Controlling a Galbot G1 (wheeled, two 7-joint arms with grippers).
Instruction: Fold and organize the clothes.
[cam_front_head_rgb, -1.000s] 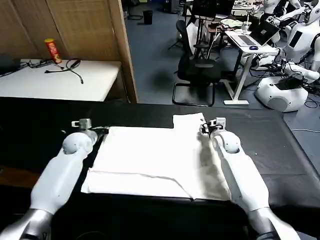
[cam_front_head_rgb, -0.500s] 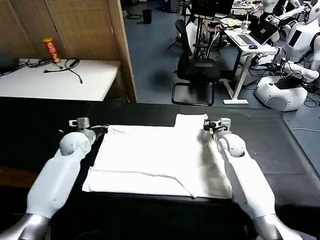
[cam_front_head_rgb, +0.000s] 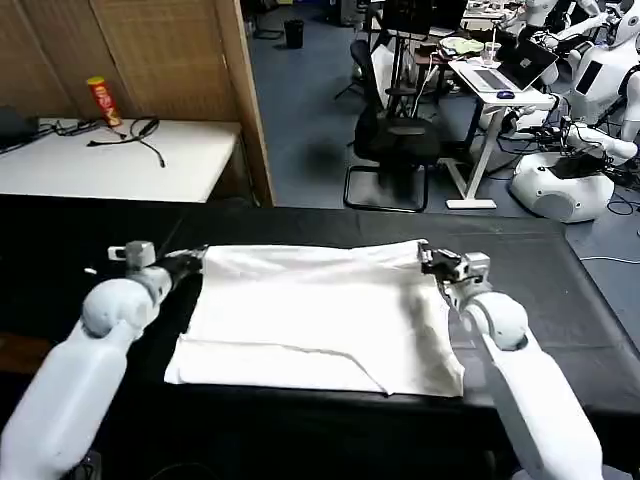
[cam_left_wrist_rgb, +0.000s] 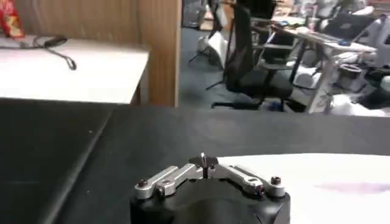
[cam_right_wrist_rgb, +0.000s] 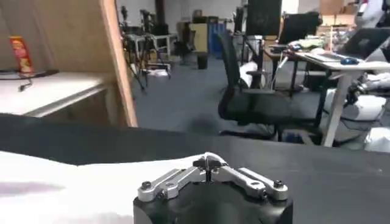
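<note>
**White T-shirt partly lifted off the black surface, one gripper at each far corner**

The surface (cam_front_head_rgb: 590, 290) is a wide black table that runs across the head view from side to side. Behind it, on the robot's left, stands a white table (cam_front_head_rgb: 120, 160) with a red can (cam_front_head_rgb: 103, 100) and a black cable (cam_front_head_rgb: 140, 135) on it, next to a wooden partition (cam_front_head_rgb: 235, 90). Further back the floor is blue-grey. A black office chair (cam_front_head_rgb: 395, 145) stands there, and beside it a white desk with a laptop (cam_front_head_rgb: 525, 65). White robots (cam_front_head_rgb: 570, 185) stand at the right edge of the room.

The T-shirt (cam_front_head_rgb: 315, 315) lies in the middle of the black surface with its plain white side up and its far edge held up off the surface by the grippers. Its long axis goes from the robot's left to the robot's right, parallel to the near edge of the surface. The far edge is nearly straight between the two grippers. Near the front edge there is a fold line, and the cloth shows wrinkles at the right front corner.

The left gripper (cam_front_head_rgb: 195, 260) is at the far left corner of the T-shirt, and its jaws are together, clamped on the cloth edge. The right gripper (cam_front_head_rgb: 428, 258) is at the far right corner, and its jaws are also together on the cloth. In both wrist views the jaws meet at one point above the white cloth.
</note>
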